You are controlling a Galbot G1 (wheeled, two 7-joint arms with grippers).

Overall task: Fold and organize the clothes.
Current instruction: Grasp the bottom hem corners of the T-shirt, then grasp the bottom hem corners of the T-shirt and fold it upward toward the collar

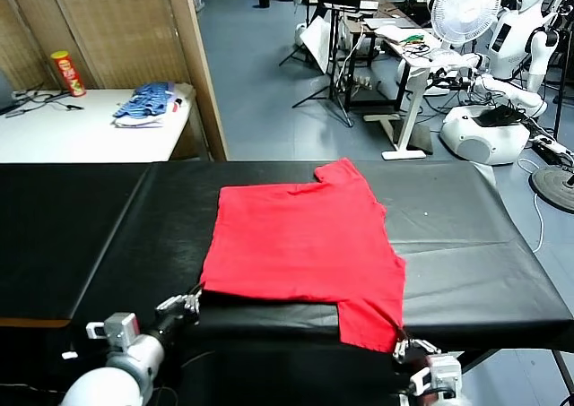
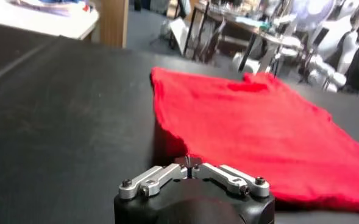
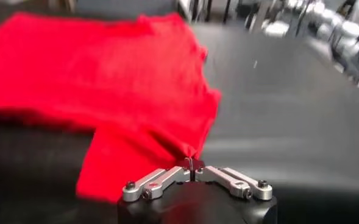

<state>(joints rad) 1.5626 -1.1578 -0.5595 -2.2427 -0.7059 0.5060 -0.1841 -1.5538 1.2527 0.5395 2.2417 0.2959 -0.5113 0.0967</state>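
1. Busy lab with a fan (image 1: 465,8) and other robots out back; up front there's a black table (image 1: 466,254).
2. The red shirt (image 1: 305,245) lies flat mid-table, one sleeve hanging off the near edge around 5 o'clock.
3. Left gripper (image 1: 191,302) is clamped shut at the shirt's 7 o'clock corner; can't tell if it actually has cloth.
4. Right gripper (image 1: 401,346) is pinched onto the hanging sleeve's corner.
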